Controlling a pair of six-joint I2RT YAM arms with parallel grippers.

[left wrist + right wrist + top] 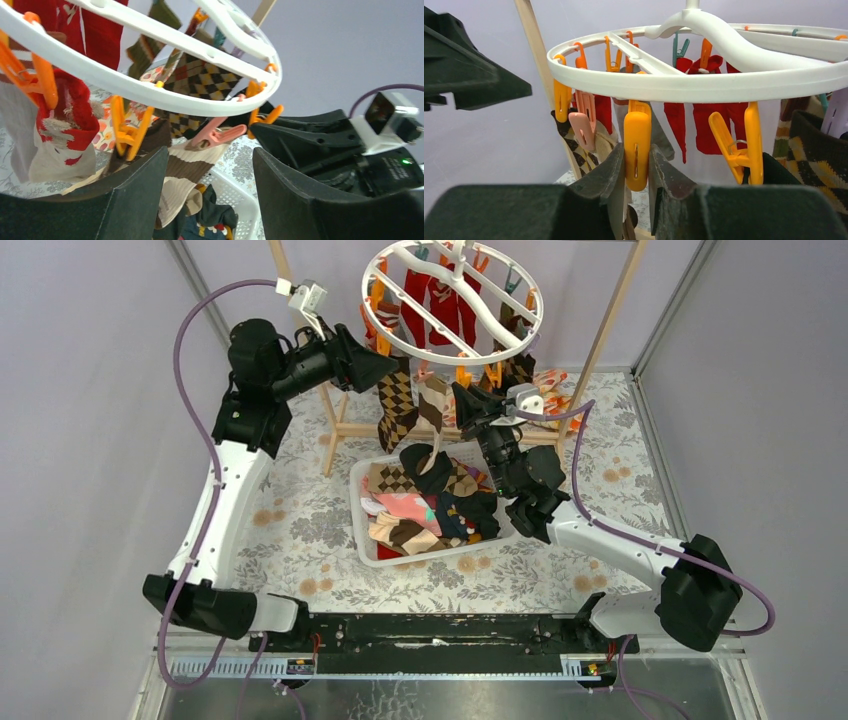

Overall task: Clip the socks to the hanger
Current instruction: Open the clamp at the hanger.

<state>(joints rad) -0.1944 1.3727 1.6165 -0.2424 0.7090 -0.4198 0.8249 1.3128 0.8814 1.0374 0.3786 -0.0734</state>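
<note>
The white ring hanger (452, 300) hangs from the wooden rack, with red socks (440, 302) and an argyle sock (397, 405) clipped on. A beige-and-brown striped sock (432, 400) hangs from a pink clip (217, 137). My left gripper (388, 368) is open and empty beside the ring's left rim, its jaws wide apart in the left wrist view (210, 170). My right gripper (465, 400) is under the ring's front edge, shut on an orange clip (637, 142). More socks lie in the white basket (362, 530).
The wooden rack frame (335, 425) stands behind the basket on the floral cloth (300, 520). Another orange clip (739, 145) hangs just right of the held one. A purple cable (200, 400) loops beside the left arm.
</note>
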